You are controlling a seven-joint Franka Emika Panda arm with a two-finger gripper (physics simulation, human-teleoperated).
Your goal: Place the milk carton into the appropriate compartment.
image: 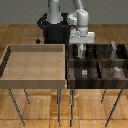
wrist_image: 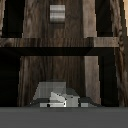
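Note:
The milk carton [image: 81,51] is a small grey-white box with a peaked top. It hangs under my gripper [image: 81,49], which is shut on it. It is above the back compartment [image: 74,53] on the exterior view's left side of the dark wooden divided bin [image: 95,61]. In the wrist view the carton [wrist_image: 56,95] fills the near edge, with the dark floor of the cell below it. My fingers barely show there.
A low grey cube [image: 84,73] lies in the front cell below the gripper, also seen in the wrist view as the cube [wrist_image: 57,12]. A taller slim grey box [image: 113,49] and a small grey item [image: 116,70] occupy the other two cells. A big light tan tray [image: 35,62] adjoins the bin.

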